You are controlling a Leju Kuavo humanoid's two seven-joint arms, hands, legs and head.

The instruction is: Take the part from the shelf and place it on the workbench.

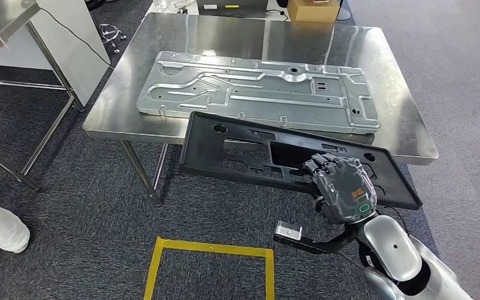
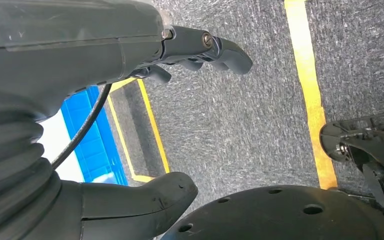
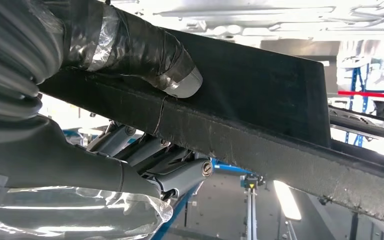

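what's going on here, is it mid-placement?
Yes. The right hand grips the black plastic panel by its near edge, carrying it with its far edge over the front of the steel workbench. A silver stamped metal panel already lies there. The left hand hangs over the carpet, holding nothing.

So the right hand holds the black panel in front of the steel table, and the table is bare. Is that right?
Not quite. The right hand does hold the black panel in front of the steel table, but the table is not bare: the head view shows a silver metal plate lying on it.
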